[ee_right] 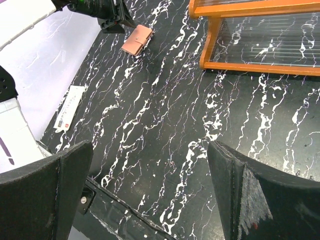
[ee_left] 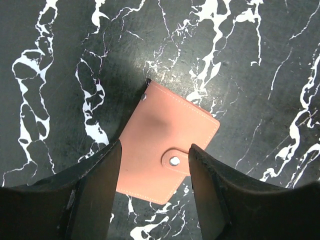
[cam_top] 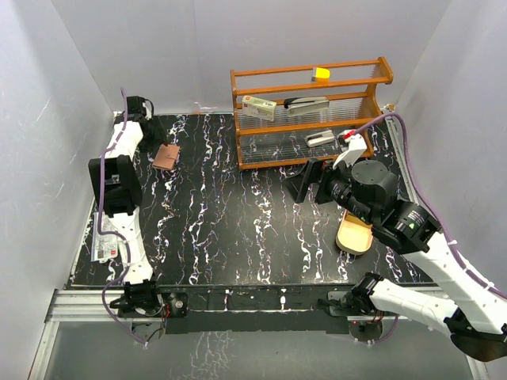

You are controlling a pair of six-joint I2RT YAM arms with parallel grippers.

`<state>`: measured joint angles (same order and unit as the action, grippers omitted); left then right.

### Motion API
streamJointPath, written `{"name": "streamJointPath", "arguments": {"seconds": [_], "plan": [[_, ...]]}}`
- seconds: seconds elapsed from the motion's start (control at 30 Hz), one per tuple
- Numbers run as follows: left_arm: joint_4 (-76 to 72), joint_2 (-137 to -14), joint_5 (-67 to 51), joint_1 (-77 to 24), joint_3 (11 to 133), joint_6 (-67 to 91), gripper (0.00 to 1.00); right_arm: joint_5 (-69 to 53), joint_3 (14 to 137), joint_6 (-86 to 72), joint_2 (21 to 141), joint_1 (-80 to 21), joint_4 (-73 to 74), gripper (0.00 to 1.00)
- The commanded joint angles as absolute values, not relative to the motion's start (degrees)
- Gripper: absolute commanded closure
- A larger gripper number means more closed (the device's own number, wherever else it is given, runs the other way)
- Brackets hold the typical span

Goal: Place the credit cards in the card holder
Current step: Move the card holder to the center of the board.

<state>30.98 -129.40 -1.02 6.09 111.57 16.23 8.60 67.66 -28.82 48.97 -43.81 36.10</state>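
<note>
Left hand [ee_left: 155, 147]: fingers apart, nothing between them, hovering over the bench [ee_left: 55, 200]. The holder [ee_left: 165, 127] lies flat directly under it. One long edge runs just inside the left finger [ee_left: 100, 185], and the far corner juts out ahead of the fingertips. The holder is shut, its tab pressed down on a metal snap [ee_left: 174, 160] that sits beside the right finger.

Right hand [ee_right: 148, 147]: fingers wide apart, empty, raised above bare bench. A rack [ee_right: 204, 45] stands ahead and to its right, a white packet [ee_right: 70, 106] lies off to its left, and the holder is well ahead (far corner, by the other arm).

Cards: not found in any view. A tan tray [cam_top: 354, 237] shows partly under the right arm, its contents hidden.

Handling judgement:
- The holder looks light, thin and leather-like, so it is soft and will flex and probably slide on the smooth bench.
- Lying flat, it offers no height for a pinch across the faces. It is better to close on the two long edges or lift at the projecting corner.
- The snap must be popped before any card goes in. One hand likely has to pin the body while the other peels the tab.
- The cards (stiff, slick plastic) should be taken by their edges.
</note>
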Motion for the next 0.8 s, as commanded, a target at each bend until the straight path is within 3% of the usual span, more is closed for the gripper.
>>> {"name": "streamJointPath", "arguments": {"seconds": [0.0,0.23,0.53,0.77], "plan": [[33.0,-130.7,-4.0,7.2,117.1,13.9,0.45,10.3,68.7,-27.8,49.7,-43.7,33.1,0.02],[34.8,-135.7,-7.7,7.3,117.5,14.0,0.48,10.4,68.1,-27.6,49.7,-43.8,32.7,0.02],[37.8,-133.5,-10.6,5.9,111.0,15.2,0.63,10.9,66.2,-29.0,47.3,-43.7,32.8,0.02],[36.2,-128.8,-11.1,2.4,102.5,14.5,0.65,11.0,65.5,-28.9,46.4,-43.7,33.4,0.02]]}}
